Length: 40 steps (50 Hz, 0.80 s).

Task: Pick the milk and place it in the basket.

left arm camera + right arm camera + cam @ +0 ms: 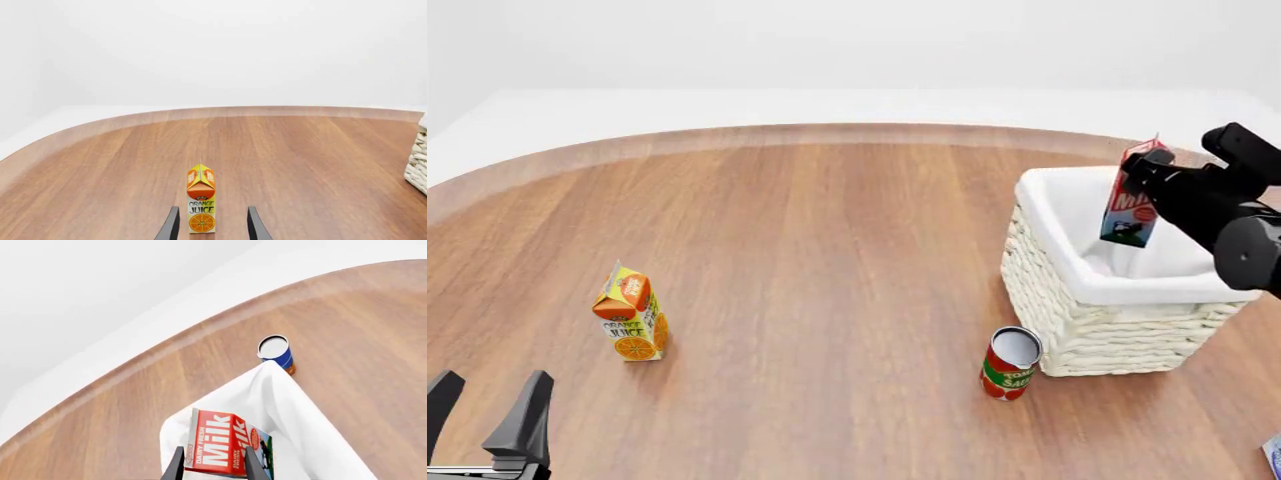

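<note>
milk (1130, 207) near-upright, gable up, over basket (1094, 330) | right jaws clamp it | left jaws open, empty

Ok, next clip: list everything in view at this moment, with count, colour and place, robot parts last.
milk: one, red top, blue-and-white base, held tilted above the basket's opening.
basket: one, white wicker with white cloth liner, right side of the table.
orange juice carton: one, orange and yellow, upright at the left, ahead of the left gripper.
tomato sauce can: one, red with a green band, on the table close to the basket's near left corner.
blue can: one, blue with pale top, seen only in the right wrist view, beyond the basket.
table: one, brown wood, round-edged.
left gripper: one, dark, open, low at the near left.
right gripper: one, dark, closed on the milk.
</note>
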Motion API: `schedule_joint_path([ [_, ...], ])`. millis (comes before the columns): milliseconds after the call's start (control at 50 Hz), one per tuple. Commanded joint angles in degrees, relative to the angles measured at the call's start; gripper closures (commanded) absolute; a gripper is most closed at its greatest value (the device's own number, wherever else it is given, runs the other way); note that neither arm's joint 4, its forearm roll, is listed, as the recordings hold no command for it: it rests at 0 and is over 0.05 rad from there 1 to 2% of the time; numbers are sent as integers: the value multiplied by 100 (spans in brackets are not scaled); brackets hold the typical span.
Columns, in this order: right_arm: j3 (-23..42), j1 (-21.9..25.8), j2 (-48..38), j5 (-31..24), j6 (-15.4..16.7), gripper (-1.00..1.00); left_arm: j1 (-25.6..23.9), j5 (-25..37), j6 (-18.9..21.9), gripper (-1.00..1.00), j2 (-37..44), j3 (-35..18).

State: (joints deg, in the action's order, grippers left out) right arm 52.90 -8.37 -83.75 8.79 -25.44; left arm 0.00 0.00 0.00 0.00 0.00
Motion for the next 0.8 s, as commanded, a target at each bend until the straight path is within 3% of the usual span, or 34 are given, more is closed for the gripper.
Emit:
schedule_joint_path([
  [20,61,-40,-113,157,-142,100,0,0,0,-100,0,0],
  [800,111,52,-715,432,-96,100,0,0,0,-100,0,0],
])
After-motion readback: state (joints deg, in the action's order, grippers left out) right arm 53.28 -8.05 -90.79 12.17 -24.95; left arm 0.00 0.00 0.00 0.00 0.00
